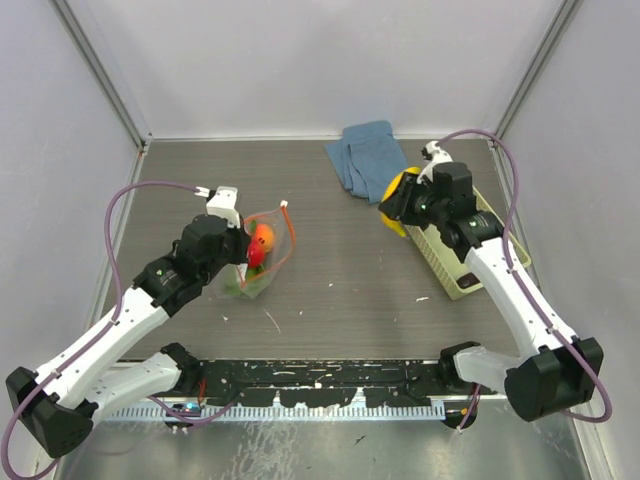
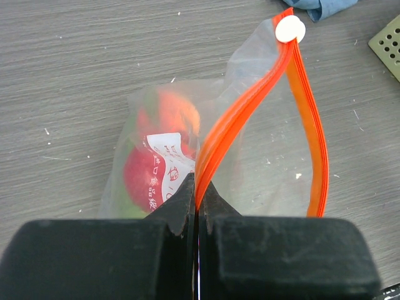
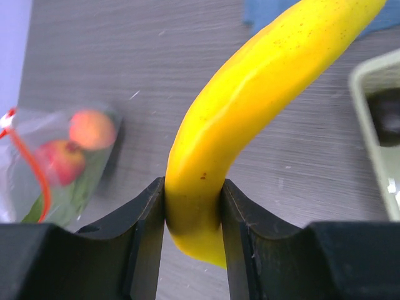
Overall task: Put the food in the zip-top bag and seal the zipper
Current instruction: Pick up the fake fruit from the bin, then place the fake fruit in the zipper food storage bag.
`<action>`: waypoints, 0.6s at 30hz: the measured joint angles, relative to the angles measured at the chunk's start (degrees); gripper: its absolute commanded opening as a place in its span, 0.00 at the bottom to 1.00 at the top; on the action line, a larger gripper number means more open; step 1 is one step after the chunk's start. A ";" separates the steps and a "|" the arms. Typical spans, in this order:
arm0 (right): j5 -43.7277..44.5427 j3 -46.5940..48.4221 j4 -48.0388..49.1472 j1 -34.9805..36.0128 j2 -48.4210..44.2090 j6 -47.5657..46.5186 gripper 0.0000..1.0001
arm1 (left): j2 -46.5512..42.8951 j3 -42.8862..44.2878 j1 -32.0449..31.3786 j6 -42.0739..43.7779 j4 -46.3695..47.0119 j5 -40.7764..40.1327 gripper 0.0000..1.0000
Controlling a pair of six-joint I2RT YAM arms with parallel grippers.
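The clear zip-top bag [image 1: 262, 258] lies left of centre, its mouth open. Inside show an orange fruit [image 1: 263, 237], a red fruit [image 1: 256, 256] and green leaves [image 1: 247, 287]. My left gripper [image 1: 243, 243] is shut on the orange-red zipper strip [image 2: 237, 119] and holds the mouth up; the white slider tab [image 2: 290, 29] sits at the strip's far end. My right gripper [image 1: 397, 207] is shut on the yellow banana [image 3: 250, 100] and holds it above the table, left of the basket. The bag also shows in the right wrist view [image 3: 56, 169].
A pale yellow-green slatted basket [image 1: 463, 268] stands at the right, under the right arm. A folded blue cloth [image 1: 366, 156] lies at the back centre. White walls close the table at the back and sides.
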 measured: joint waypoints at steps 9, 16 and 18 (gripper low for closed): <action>-10.80 6.71 -2.91 11.34 4.74 -3.91 0.23 | 0.74 0.00 0.00 0.63 0.57 1.29 0.00; -17.03 11.39 -2.91 20.46 10.78 -4.31 0.23 | 0.74 0.00 -0.02 0.66 0.57 1.92 0.00; -17.99 12.39 -2.91 23.04 12.81 -4.42 0.23 | 0.74 0.00 -0.02 0.66 0.57 2.08 0.00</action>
